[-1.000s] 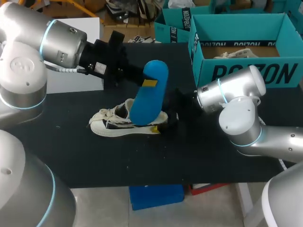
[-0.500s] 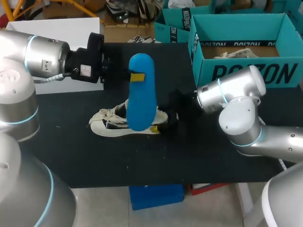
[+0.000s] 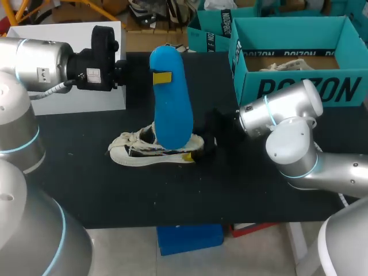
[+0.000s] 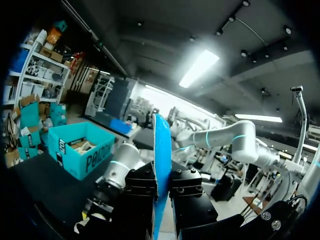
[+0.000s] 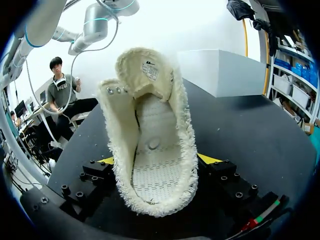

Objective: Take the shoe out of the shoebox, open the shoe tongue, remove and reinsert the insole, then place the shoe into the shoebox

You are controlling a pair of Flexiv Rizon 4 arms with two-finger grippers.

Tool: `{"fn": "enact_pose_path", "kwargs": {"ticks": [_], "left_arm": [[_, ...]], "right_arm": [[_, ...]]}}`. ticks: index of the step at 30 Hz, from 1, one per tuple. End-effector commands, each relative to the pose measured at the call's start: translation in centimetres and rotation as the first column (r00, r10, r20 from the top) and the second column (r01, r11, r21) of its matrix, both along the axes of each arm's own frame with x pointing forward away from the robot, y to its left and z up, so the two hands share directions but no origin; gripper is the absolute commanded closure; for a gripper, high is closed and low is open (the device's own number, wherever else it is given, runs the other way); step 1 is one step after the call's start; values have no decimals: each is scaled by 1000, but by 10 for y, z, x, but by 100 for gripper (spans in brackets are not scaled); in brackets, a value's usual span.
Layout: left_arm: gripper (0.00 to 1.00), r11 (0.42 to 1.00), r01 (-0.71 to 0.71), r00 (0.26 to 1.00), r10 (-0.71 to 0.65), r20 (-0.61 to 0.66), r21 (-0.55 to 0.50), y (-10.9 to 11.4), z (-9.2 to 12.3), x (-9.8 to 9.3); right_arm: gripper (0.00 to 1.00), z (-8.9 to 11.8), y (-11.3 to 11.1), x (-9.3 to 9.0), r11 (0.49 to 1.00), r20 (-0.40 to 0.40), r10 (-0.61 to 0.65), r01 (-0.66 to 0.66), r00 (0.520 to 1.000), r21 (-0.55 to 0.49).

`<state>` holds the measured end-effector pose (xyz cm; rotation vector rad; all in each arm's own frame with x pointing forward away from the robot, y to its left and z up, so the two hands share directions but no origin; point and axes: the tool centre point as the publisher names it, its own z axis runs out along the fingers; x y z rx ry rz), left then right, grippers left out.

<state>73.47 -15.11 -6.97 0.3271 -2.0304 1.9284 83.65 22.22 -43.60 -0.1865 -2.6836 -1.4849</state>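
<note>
Shoebox (image 3: 305,87), teal and open-topped, stands at the far right of the black table (image 3: 86,190), well apart from the work. The shoe (image 3: 150,150) is out of it: a pale sneaker lying on its sole near the table's middle, toe toward the left arm's side. In the right wrist view the shoe (image 5: 150,145) shows its mouth wide, the tongue folded up and away, and the bed inside looks bare and white with no blue in it.

The blue insole (image 3: 171,98) stands nearly upright above the shoe. Its lower end overlaps the shoe in the head view, so whether it touches cannot be told. The left gripper (image 3: 158,76) is clamped on the insole's upper part, and the left wrist view shows the insole (image 4: 161,145) edge-on, pinched between the two fingers. The right gripper (image 5: 157,165) grips the shoe's heel, a yellow tip pressed to each side.

By these signs the first steps look done: shoe taken out, tongue opened, insole drawn free or very nearly. Sliding the insole back in and returning the shoe to the shoebox remain.
</note>
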Motion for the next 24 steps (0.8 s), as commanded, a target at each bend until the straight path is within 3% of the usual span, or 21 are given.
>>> {"fn": "enact_pose_path", "kwargs": {"ticks": [1, 12, 24], "left_arm": [[100, 999, -28, 999, 28, -16, -18, 1, 11, -10], [100, 999, -40, 999, 40, 1, -35, -1, 41, -25], [100, 998, -41, 999, 41, -10, -45, -1, 44, -27]], "right_arm": [[100, -1, 0, 0, 1000, -1, -1, 1, 1000, -3], [100, -1, 0, 0, 1000, -1, -1, 1, 1000, -3], [100, -1, 0, 0, 1000, -1, -1, 1, 1000, -3]]}}
